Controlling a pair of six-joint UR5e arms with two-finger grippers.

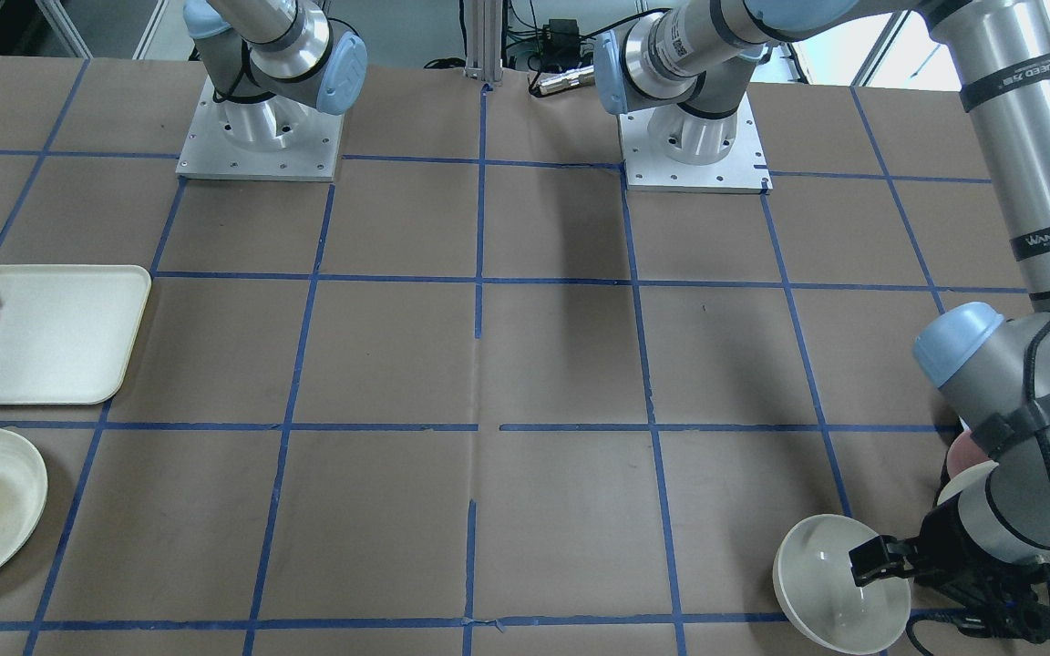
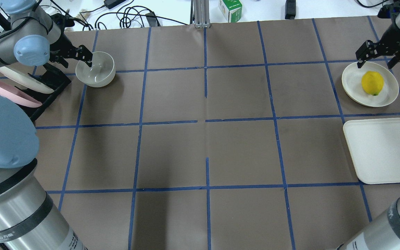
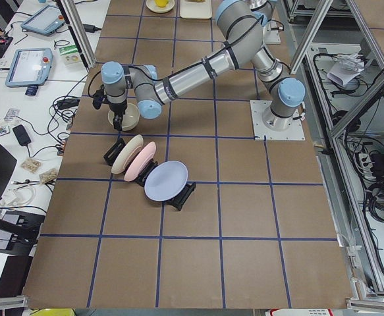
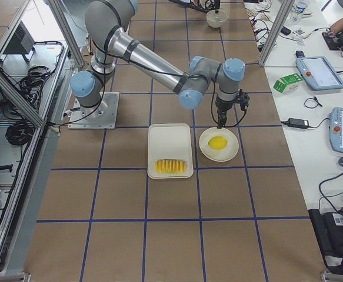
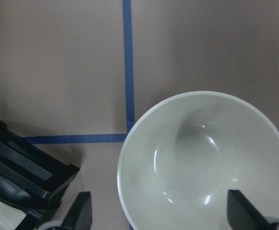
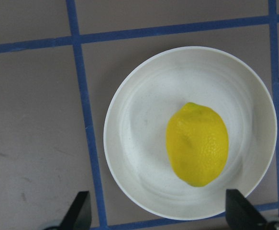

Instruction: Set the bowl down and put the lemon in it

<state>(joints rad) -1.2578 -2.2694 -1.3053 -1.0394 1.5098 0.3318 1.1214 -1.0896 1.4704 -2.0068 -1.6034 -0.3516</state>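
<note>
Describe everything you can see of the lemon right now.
The lemon is bright yellow, oval, whole, with dimpled matte skin and a slightly greenish tip. It lies on its side, off-centre on a round cream plate, touching only that. The right gripper hangs open above it, not gripping.

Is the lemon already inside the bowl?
No: the lemon lies on a plate on the robot's right side, while the bowl on its left side is empty.
</note>
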